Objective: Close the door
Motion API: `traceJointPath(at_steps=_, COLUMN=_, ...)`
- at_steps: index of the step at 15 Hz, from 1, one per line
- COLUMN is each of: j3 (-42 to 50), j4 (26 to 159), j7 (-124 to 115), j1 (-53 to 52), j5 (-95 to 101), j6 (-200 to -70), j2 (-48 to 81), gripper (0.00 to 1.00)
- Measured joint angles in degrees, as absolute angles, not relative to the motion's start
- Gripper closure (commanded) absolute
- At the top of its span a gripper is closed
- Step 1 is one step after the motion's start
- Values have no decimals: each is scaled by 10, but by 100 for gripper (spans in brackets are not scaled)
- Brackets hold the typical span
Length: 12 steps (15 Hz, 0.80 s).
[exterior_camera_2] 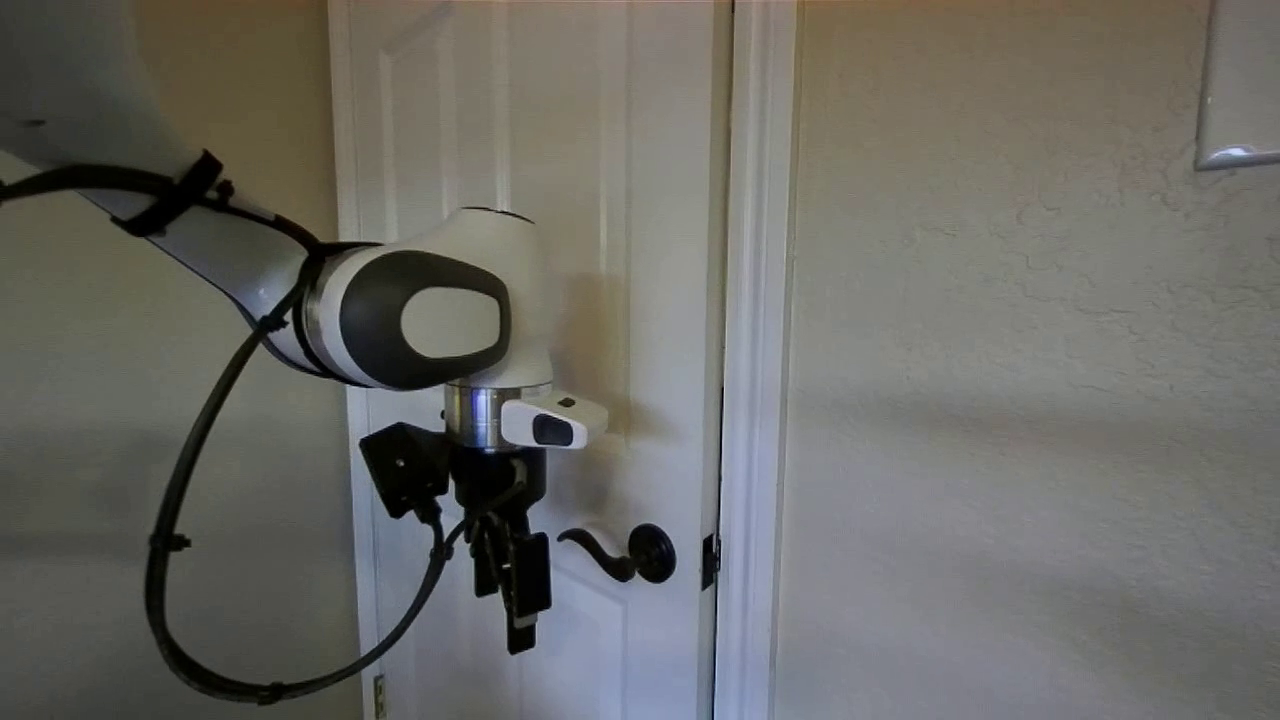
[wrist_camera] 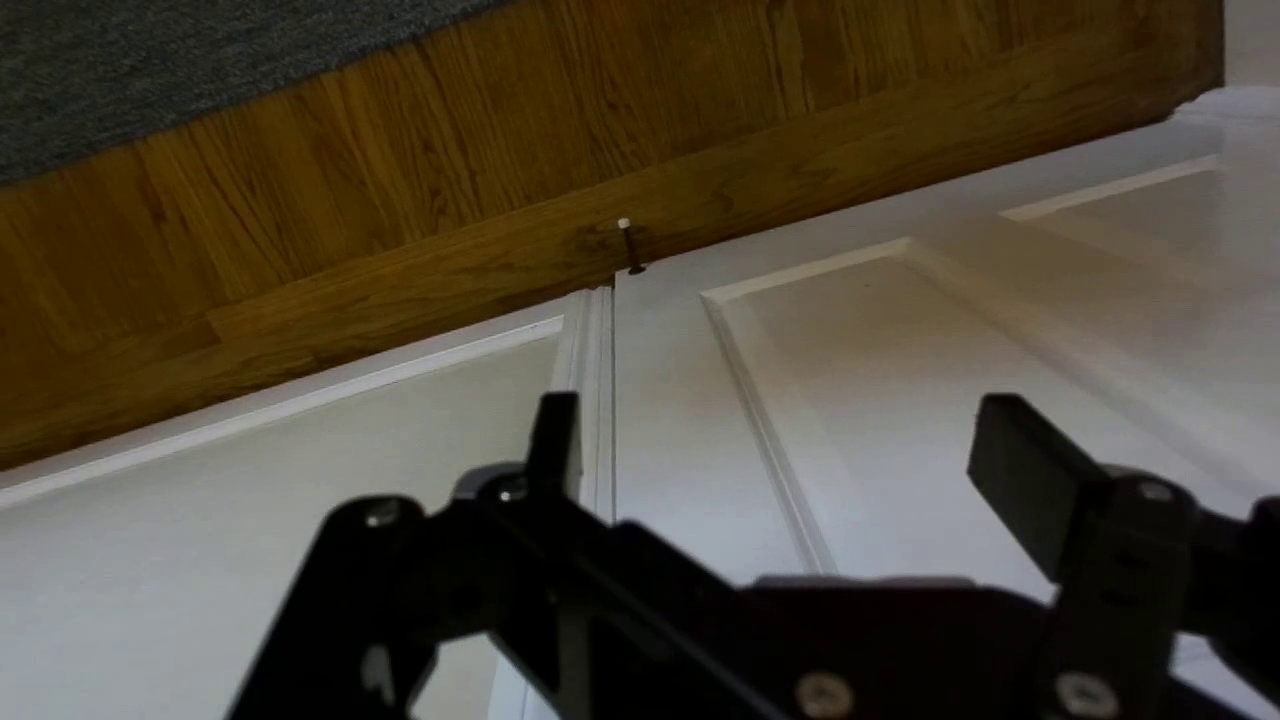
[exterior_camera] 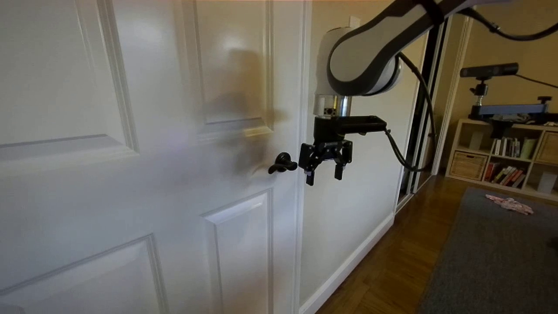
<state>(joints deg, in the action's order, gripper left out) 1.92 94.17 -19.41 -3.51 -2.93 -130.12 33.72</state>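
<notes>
Across the left of an exterior view, the panelled white door [exterior_camera: 163,174] stands, seemingly just ajar; the pincer [exterior_camera: 324,177] hangs spread and empty near the black lever handle [exterior_camera: 284,164], presumably because pushing needs no grip.

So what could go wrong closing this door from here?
1. The door looks slightly ajar, its black edge plate exposed; a light push might not latch it.
2. The open end effector hangs near the lever handle; moving sideways could snag it.
3. The cable hangs in a loop; it might catch.
</notes>
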Motion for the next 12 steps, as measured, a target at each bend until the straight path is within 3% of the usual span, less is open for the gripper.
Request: traceJointPath(at_steps=12, j3=43, j4=787, j7=-194, j1=-33, j5=-29, j6=-1310, j2=453, gripper=0)
